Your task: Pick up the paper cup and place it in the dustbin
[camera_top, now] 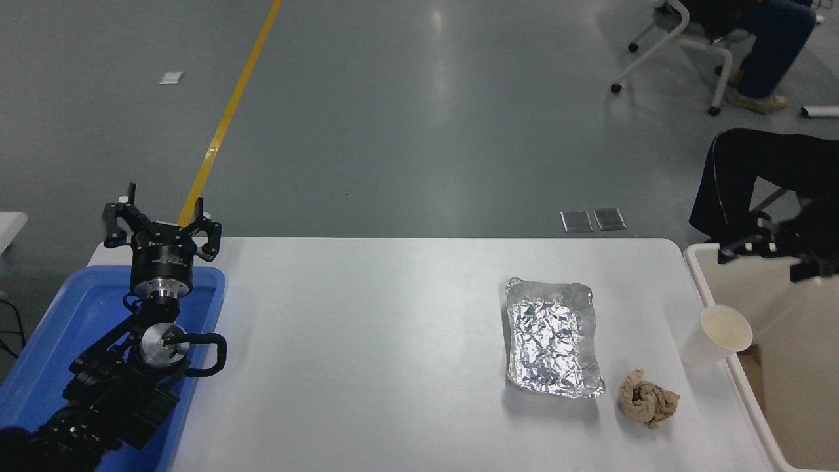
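Approach step: small white tapered paper cup (714, 335) stands on white table (393, 341) touching beige plastic dustbin (704, 278) rim, ungrasped; right gripper (763, 252) above bin, finger state unclear; next descend onto cup; left gripper (160, 226) parked, splayed.

- A grey glossy floor (406, 131) reflects overhead light in a pale streak.
- A yellow line (231, 108) runs diagonally across it.
- A white wheeled chair (682, 46) stands at far right.
- Two metal floor plates (593, 220) lie beyond the white table (367, 367).
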Controlling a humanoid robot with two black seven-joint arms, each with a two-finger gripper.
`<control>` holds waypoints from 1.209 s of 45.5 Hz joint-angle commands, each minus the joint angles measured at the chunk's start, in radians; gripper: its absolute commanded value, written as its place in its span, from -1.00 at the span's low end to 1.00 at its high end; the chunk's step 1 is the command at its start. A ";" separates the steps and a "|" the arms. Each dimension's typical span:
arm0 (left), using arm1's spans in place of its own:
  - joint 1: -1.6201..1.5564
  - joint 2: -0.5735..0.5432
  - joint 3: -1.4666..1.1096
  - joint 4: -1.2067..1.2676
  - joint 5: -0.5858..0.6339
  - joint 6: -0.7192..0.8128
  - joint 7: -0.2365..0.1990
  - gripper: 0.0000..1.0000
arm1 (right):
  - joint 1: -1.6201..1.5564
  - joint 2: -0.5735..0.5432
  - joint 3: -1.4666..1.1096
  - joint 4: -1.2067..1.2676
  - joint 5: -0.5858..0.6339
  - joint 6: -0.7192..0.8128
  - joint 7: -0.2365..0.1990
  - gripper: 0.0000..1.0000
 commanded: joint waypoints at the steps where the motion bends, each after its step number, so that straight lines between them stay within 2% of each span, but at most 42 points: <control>1: 0.000 0.000 0.000 0.000 0.000 0.001 0.000 0.98 | -0.319 -0.006 0.133 -0.231 -0.010 -0.050 0.005 0.85; 16: 0.001 0.000 -0.001 0.000 -0.002 0.001 0.000 0.98 | -0.582 0.009 0.283 -0.402 -0.010 -0.082 0.006 0.81; 46: 0.000 0.000 0.000 0.000 0.000 0.001 0.000 0.98 | -0.846 0.172 0.424 -0.674 0.008 -0.092 0.005 0.79; 50: 0.000 0.000 0.000 0.000 0.000 0.001 -0.002 0.98 | -0.876 0.196 0.443 -0.706 0.008 -0.092 0.005 0.56; 55: 0.000 0.000 0.000 0.000 0.000 0.001 -0.002 0.98 | -0.915 0.226 0.453 -0.749 0.008 -0.094 0.003 -0.07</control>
